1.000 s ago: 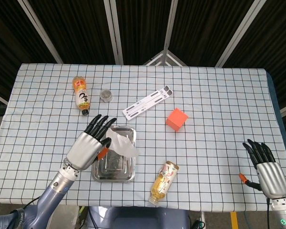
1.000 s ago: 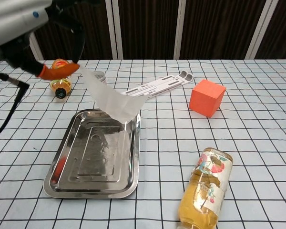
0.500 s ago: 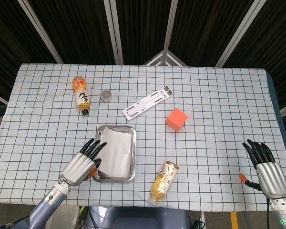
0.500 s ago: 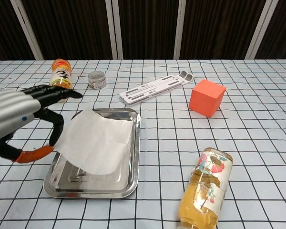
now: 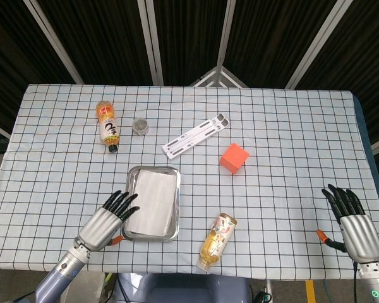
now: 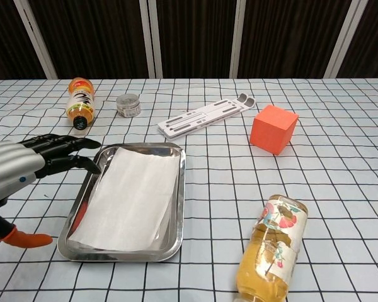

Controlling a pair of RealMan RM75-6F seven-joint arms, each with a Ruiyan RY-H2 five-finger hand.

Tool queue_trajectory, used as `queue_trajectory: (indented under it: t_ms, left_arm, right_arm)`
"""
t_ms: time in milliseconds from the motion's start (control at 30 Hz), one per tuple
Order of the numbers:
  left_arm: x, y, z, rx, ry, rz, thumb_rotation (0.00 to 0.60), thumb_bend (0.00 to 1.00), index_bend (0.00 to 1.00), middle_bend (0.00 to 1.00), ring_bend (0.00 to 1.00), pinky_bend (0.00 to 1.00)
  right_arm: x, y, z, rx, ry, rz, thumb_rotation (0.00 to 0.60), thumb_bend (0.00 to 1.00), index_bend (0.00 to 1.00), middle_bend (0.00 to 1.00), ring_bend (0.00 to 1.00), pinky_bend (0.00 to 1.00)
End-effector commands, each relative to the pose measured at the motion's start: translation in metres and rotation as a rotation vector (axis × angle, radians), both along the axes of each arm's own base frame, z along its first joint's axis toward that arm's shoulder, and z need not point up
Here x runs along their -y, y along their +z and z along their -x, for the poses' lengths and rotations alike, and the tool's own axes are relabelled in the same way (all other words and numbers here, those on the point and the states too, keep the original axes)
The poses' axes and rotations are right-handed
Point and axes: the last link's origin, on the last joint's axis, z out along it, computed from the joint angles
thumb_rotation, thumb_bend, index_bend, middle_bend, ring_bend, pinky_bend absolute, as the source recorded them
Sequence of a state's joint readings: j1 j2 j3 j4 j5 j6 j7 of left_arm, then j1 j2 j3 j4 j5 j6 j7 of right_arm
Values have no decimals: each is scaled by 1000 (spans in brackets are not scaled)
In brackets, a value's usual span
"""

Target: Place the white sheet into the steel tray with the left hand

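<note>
The white sheet [image 5: 153, 202] [image 6: 133, 195] lies flat inside the steel tray [image 5: 136, 171] [image 6: 176, 207], covering most of its floor. My left hand [image 5: 105, 221] [image 6: 22, 168] hovers just off the tray's near-left side, fingers spread toward the rim and holding nothing. My right hand [image 5: 355, 225] hovers open near the table's front right corner, far from the tray; the chest view does not show it.
A black-capped orange bottle [image 5: 107, 125] [image 6: 79, 100] and a small tin [image 5: 139, 126] [image 6: 128, 104] lie behind the tray. A white slotted bracket [image 5: 195, 134] [image 6: 205, 116] and an orange cube [image 5: 234, 158] [image 6: 274, 129] sit to the right. A yellow drink bottle [image 5: 216, 240] [image 6: 273, 245] lies front right.
The sheet went from hanging in my left hand above the tray to lying flat in it. My left hand let go and drew back toward the front left. The right hand stayed still.
</note>
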State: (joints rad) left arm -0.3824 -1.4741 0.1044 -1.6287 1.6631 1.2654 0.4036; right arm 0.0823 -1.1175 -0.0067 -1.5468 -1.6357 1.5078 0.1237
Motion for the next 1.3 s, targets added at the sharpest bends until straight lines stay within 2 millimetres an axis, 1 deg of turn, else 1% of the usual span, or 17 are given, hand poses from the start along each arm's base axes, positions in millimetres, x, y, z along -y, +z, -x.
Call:
queue_trajectory:
  t_ms: [33,133,200,267,333,433,533,833,1067,1300]
  left_arm:
    - [0,5,3,-1,10,6,600,154,87,0,0,0]
    - [-3,9,7,-23,17,18,600,168,25,0,0,0]
    - [-6,11,9,-59,24,36,600,236,2,0,0,0]
    - [-11,12,11,-119,33,74,600,355,0,0,0,0]
    - [-15,12,8,-155,31,108,600,437,0,0,0,0]
    - [-23,12,1,-212,-1,153,600,523,0,0,0,0]
    - [-28,10,-6,-266,-31,199,600,569,0,0,0,0]
    - [-34,-3,-23,-372,-79,291,600,601,0,0,0,0]
    - [-34,-15,-27,-416,-72,308,600,602,0,0,0,0]
    - [-31,-25,-26,-451,-54,314,600,602,0,0,0,0]
  right_arm:
    - [0,0,0,1,1,-1,600,291,0,0,0,0]
    - [0,-1,0,0,1,-2,600,290,0,0,0,0]
    - [0,-1,0,0,1,-4,600,289,0,0,0,0]
    - [0,-1,-1,-1,1,-4,600,290,0,0,0,0]
    - [0,-1,-1,-2,1,-5,600,290,0,0,0,0]
    - [0,-1,-1,-1,0,-4,600,290,0,0,0,0]
    - [0,-1,0,1,-2,-4,600,290,0,0,0,0]
    - [0,0,-1,4,2,-4,600,291,0,0,0,0]
    - [0,0,-1,9,2,-5,600,290,0,0,0,0]
    - [-1,0,-1,10,3,-5,600,291,0,0,0,0]
